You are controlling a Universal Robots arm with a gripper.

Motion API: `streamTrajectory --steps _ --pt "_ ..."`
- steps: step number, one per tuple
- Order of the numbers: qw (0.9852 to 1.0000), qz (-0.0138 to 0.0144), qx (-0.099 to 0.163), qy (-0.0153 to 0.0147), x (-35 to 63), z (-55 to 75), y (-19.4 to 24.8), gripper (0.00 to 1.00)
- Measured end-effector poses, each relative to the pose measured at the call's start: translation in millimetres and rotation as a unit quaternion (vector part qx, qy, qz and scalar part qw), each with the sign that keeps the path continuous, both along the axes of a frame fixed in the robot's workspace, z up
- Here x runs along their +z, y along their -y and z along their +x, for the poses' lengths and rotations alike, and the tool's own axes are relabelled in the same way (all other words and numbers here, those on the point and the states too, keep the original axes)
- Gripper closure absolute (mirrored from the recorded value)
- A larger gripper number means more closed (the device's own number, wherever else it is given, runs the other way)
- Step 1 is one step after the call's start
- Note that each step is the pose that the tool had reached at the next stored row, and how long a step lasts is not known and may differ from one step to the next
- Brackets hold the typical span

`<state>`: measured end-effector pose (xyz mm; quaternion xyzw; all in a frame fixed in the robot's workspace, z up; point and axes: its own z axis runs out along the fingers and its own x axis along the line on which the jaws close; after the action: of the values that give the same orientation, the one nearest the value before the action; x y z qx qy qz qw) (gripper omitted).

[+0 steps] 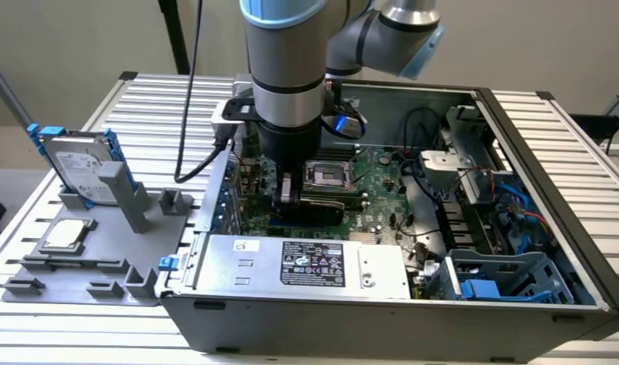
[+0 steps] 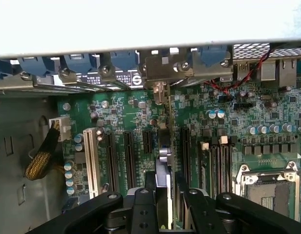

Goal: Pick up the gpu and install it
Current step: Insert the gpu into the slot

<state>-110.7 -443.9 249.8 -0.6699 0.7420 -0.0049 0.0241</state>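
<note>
the gpu (image 2: 169, 146) is standing edge-on over the motherboard (image 2: 121, 112), between two expansion slots, its metal bracket (image 2: 162, 66) reaching the case's rear wall. the gripper (image 2: 166, 214) is clamping its top edge between both fingers. it looks like a thin, stiff, light card, fragile at its parts, so the bare board edge seems the safest hold. in the exterior view the gripper (image 1: 294, 199) is sitting low inside the computer case (image 1: 553, 190), beside the cpu socket (image 1: 328, 175). the arm is hiding part of the card there, and whether its connector is seating is hard to tell.
</note>
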Motion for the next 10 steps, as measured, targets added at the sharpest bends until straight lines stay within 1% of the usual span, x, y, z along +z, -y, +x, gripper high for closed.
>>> streamTrajectory --steps 2,10 --pt "1.0000 0.0004 -0.002 0.0003 -1.1 0.0 -0.1 0.73" --pt "1.0000 0.0001 -0.004 0.0001 -1.9 0.0 -0.1 0.73"
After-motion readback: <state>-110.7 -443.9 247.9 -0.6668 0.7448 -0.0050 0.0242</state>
